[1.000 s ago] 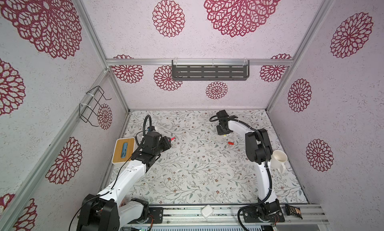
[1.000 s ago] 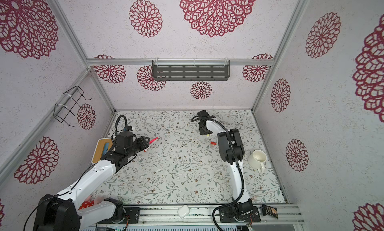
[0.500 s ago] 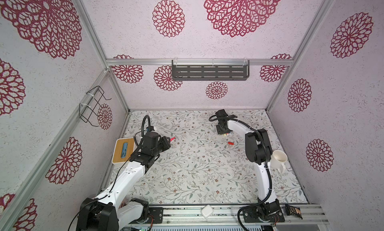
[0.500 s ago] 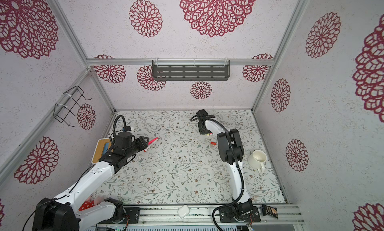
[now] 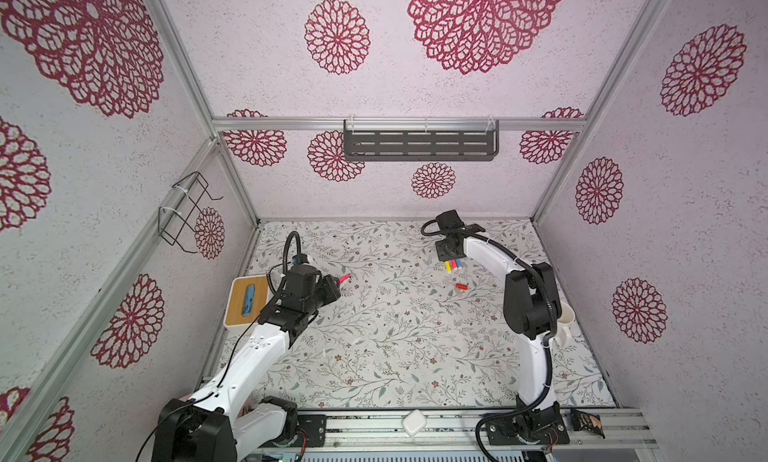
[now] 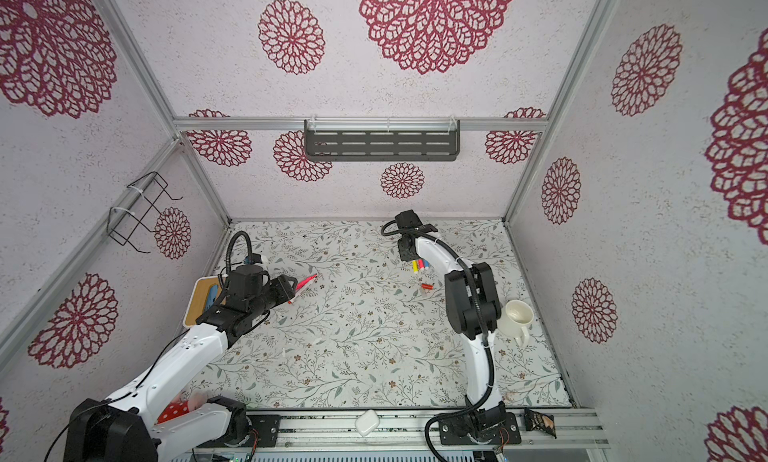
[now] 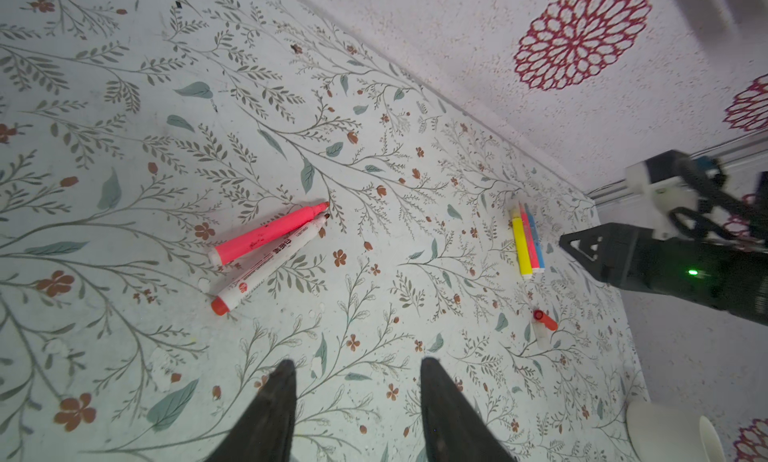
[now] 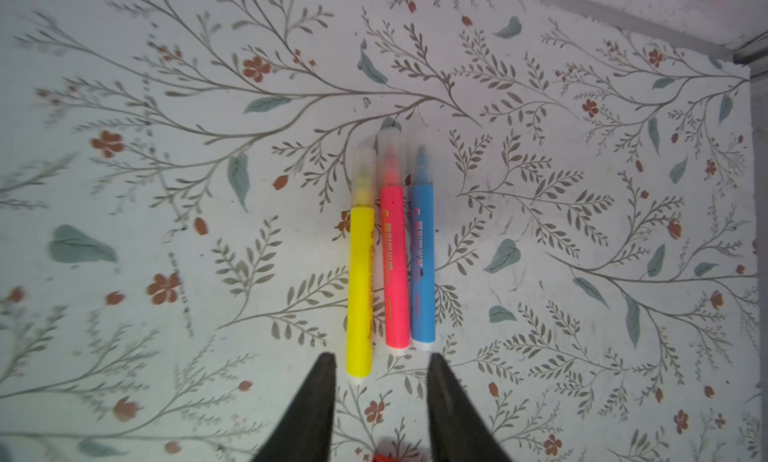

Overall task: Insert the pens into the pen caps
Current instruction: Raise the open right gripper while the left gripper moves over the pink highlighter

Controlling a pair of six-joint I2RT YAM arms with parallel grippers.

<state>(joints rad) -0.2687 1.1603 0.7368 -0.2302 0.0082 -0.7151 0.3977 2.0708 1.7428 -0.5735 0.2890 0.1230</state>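
since a second ago the right jaws have sprung apart, and the trio they stood over now shows clear of them in both top views, while the left arm [image 5: 266,348] has hardly stirred. those right jaws gape with nothing between them. just beyond their tips lie a yellow plastic pen [image 8: 359,289], a pink plastic pen [image 8: 395,269] and a blue plastic pen [image 8: 422,264], side by side and touching, long axes running straight away from the jaws. frosted translucent caps [image 8: 363,161] already sit on the yellow, the pink and the blue. the left jaws are likewise spread and empty over the matte flower-printed tabletop [image 7: 124,107]. ahead of them, aslant to the gap, rest an uncapped coral-pink highlighter [image 7: 266,233] and a white-barrelled marker with a red end [image 7: 266,269], close together, tips nearly meeting. the small red tubular cap [image 7: 544,319] lies near the right arm [image 5: 490,248], well apart from the left jaws, with a pale cap [image 7: 542,337] just beside it. so, by my reckoning, left is nearer the bare pens and right nearer the loose caps. the barrels are smooth and round and may roll when nudged.
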